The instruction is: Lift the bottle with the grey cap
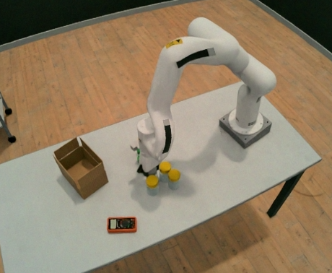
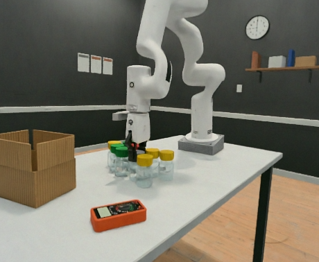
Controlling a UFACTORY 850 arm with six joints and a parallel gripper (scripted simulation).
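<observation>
Lift stage, by the look of things. Black two-finger gripper [image 2: 136, 153] pointing straight down from the white arm [image 2: 148, 82], sunk into the middle of a tight cluster of small clear bottles on the white table [image 2: 213, 176]. Pinched on something rather than fully pressed together: by position, the clear bottle with the grey cap [image 2: 139, 152], at the heart of the cluster and mostly hidden behind the fingers, seemingly already being lifted.

Vertical approach probably chosen because of the crowding: no room for a sideways reach with neighbours on every side.
- Toward the near table edge: yellow-capped bottle [image 2: 144, 172], just beside the gripper.
- Toward the arm's grey base plate [image 2: 218, 147]: two more yellow-capped bottles [image 2: 166, 166], close together.
- Toward the cardboard box: green-capped bottles [image 2: 122, 159], with another yellow cap behind.

All of these upright, from both views. From above, wrist blocking the target completely; only three yellow caps [image 1: 152, 181] showing there.

Open brown cardboard box [image 2: 30, 170] and orange handheld multimeter [image 2: 118, 215] well apart from the cluster, no part in this step.

Next: likely the rest of the straight upward pull, slow, to avoid dragging a touching neighbour over. Main risk: a finger catching an adjacent cap, or a tilted hold on the glass.
</observation>
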